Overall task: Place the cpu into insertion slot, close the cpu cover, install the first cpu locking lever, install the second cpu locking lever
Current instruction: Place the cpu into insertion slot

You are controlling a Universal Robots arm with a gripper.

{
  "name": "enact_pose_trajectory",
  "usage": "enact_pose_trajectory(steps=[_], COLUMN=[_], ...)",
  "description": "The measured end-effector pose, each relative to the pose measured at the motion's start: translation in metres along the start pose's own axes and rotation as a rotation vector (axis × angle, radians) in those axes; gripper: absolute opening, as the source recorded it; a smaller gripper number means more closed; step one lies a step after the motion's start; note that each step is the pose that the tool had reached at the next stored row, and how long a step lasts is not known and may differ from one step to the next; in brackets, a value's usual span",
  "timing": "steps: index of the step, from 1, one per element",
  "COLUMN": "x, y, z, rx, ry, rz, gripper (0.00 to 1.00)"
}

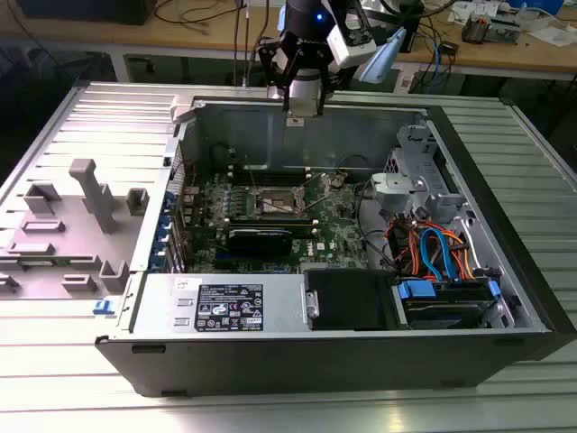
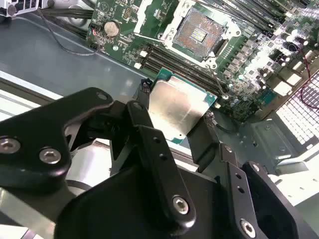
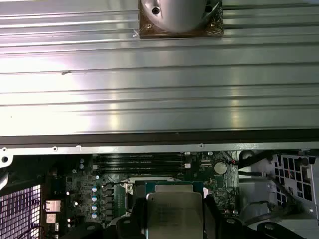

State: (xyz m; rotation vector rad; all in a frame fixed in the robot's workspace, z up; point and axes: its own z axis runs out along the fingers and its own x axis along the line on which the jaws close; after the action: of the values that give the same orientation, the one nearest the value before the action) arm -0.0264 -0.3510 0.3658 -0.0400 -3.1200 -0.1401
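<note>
Silver cpu (image 2: 175,103) edge-gripped in claw (image 2: 175,112), well clear of insertion slot (image 2: 198,31).

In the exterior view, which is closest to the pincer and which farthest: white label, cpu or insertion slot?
1. cpu, gripped in the pincer.
2. insertion slot, down on the green board.
3. white label, at the case front.

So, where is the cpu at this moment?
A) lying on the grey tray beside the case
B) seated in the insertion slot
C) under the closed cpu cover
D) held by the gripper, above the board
D: in the second wrist view the gripper is shut on the cpu, which hangs clear above the board, while the insertion slot lies open and bare.
</note>
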Motion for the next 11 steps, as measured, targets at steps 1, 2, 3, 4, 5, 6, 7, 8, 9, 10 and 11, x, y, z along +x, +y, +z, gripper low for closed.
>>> enact_pose_trajectory(steps=[1,2,3,4,5,6,7,8,9,10,11], x=[0.0,0.0,0.0,0.0,0.0,0.0,0.0,0.0,0.0,0.0,0.0], y=[0.0,0.0,0.0,0.0,0.0,0.0,0.0,0.0,0.0,0.0,0.0], z=[0.0,0.0,0.0,0.0,0.0,0.0,0.0,0.0,0.0,0.0,0.0], rx=[0.0001,0.0,0.0,0.0,0.0001,0.0,0.0,0.0,0.0,0.0,0.0], ry=[0.0,0.0,0.0,0.0,0.0,0.0,0.0,0.0,0.0,0.0001,0.0], rz=[0.0,0.0,0.0,0.0,0.0,0.0,0.0,0.0,0.0,0.0,0.0], gripper=[0.55,0.55,0.55,0.55,0.55,0.55,0.55,0.55,0.55,0.55,0.55])
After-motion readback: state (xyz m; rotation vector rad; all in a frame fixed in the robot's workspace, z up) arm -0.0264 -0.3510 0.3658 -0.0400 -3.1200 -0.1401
